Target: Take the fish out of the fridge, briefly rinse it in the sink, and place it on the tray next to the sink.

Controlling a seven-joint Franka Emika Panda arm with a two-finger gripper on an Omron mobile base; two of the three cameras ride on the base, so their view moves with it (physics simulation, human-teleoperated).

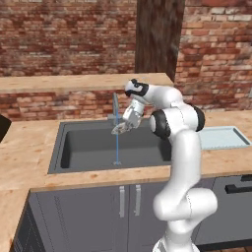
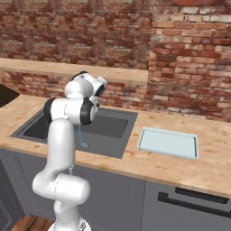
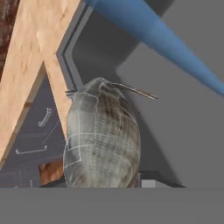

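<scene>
The end effector [image 1: 121, 129] grips the fish [image 3: 103, 135] over the sink [image 1: 88, 147], water stream [image 1: 117, 145] just beside; rinsing underway; tray [image 2: 168, 142] placement remains.

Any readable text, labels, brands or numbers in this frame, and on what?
None can be read. The fish held over the sink, the tray, the tap, the brick wall and the cabinet fronts all show bare surfaces with no lettering, numbers or signs.
</scene>
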